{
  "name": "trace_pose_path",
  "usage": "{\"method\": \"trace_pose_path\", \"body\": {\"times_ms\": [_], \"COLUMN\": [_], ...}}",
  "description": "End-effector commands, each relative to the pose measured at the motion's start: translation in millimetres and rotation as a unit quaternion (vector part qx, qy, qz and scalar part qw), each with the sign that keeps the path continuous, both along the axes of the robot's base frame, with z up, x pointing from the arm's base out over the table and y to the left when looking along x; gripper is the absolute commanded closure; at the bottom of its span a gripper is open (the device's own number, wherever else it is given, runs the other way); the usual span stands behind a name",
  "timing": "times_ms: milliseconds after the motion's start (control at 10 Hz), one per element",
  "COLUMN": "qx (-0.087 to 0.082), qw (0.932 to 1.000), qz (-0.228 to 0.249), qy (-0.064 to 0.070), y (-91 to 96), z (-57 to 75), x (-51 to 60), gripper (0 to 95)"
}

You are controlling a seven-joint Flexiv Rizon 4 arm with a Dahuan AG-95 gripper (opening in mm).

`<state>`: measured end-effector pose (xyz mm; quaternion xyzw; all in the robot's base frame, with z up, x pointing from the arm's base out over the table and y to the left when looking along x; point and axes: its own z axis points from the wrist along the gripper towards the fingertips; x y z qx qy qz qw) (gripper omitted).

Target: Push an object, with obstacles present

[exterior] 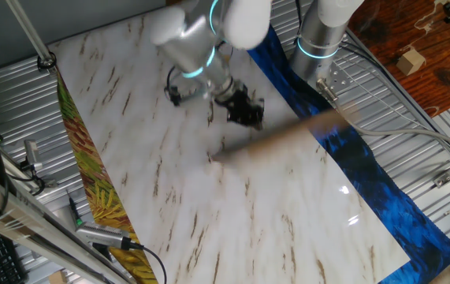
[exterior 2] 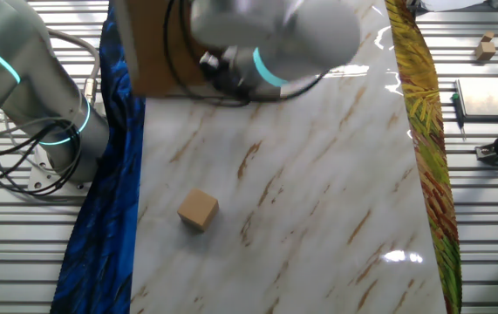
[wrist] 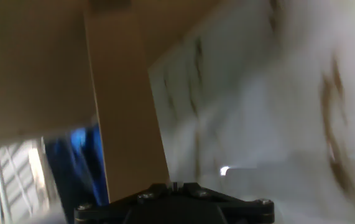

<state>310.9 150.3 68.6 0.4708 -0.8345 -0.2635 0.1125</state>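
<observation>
Pincer [exterior: 244, 109] dark, motion-blurred under arm; jaws closed on brown board. Small wooden cube [exterior 2: 198, 210], likely thing to push, sits on marble tabletop [exterior 2: 318, 201] near blue cloth [exterior 2: 109, 209]. Brown board held in pincer over same cloth's edge. Cube looks light, rigid, smooth; should slide readily, may spin. Push flat side face, centred, low.

Table [exterior 2: 318, 174], marble-patterned top: small wooden cube [exterior 2: 198, 209] sitting on the bare surface; blue cloth [exterior 2: 109, 174] and leaf-print cloth [exterior 2: 423, 148] lying along opposite edges.
</observation>
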Motion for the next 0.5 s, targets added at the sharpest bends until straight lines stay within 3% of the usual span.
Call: {"method": "trace_pose_path", "body": {"times_ms": [100, 200, 500], "qx": [0.001, -0.011, -0.022], "qw": [0.9998, 0.9995, 0.9990], "qz": [-0.022, -0.030, -0.040], "qy": [0.001, 0.000, 0.000], "y": [-16.7, -16.1, -15.7], "z": [7.3, 7.8, 10.0], "x": [12.6, 12.3, 12.2], "gripper": [95.0, 95.0, 95.0]}}
